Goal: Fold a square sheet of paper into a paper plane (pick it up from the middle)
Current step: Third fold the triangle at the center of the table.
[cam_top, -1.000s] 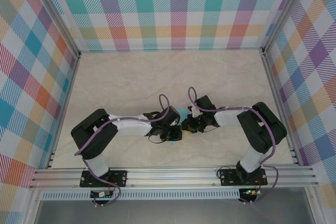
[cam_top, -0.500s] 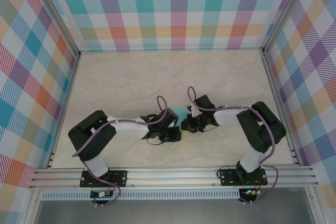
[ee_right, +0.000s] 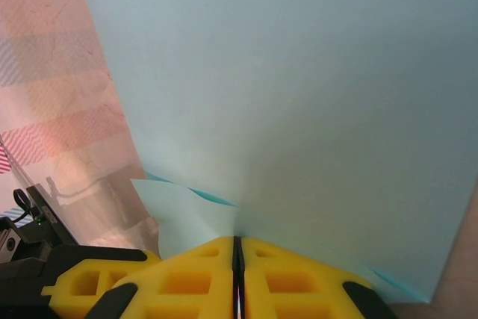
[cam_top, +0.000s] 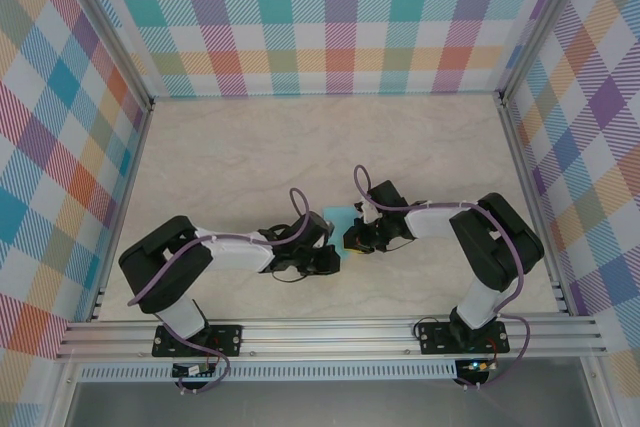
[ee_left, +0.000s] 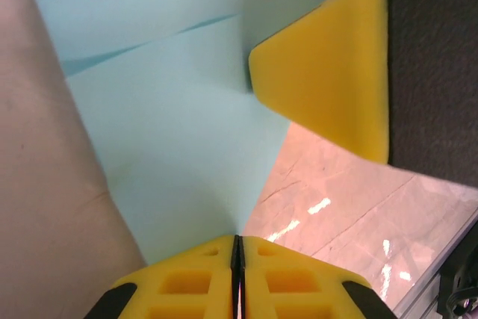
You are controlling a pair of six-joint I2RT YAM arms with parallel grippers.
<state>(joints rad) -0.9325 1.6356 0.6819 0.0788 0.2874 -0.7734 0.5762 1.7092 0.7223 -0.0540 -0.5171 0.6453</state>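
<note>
Enclosure: pale marbled tabletop (cam_top: 250, 157) inside plaid walls (cam_top: 330, 17), with an aluminium rail (cam_top: 330, 332) along the near edge.
Task thing: the square sheet of paper (ee_right: 299, 95), light teal, is at the tabletop's middle front, between the two arms. It lies flat on the surface and is already creased, with layered edges in both wrist views.
Left pincer (ee_left: 237, 243): shut and sliding over the sheet's corner, yellow pads pressed together with no paper between them.
Right pincer (ee_right: 237, 243): shut likewise, pressing the sheet down from the opposite side. One of its fingers rests on the paper in the left wrist view.
Step in hand (judged): forming or tightening a fold while the right pincer presses the sheet down and the left slides along it.
Doing it well: keep the right arm still as the left slides, so the thin paper neither tears nor slips. Line up the edges before pressing the crease.
Surroundings: purple cables (cam_top: 300, 197) loop over each wrist.
Obstructions: the pincers stand almost touching, so collision is the main risk. From above, the arms hide most of the sheet, so alignment is hard to verify.
</note>
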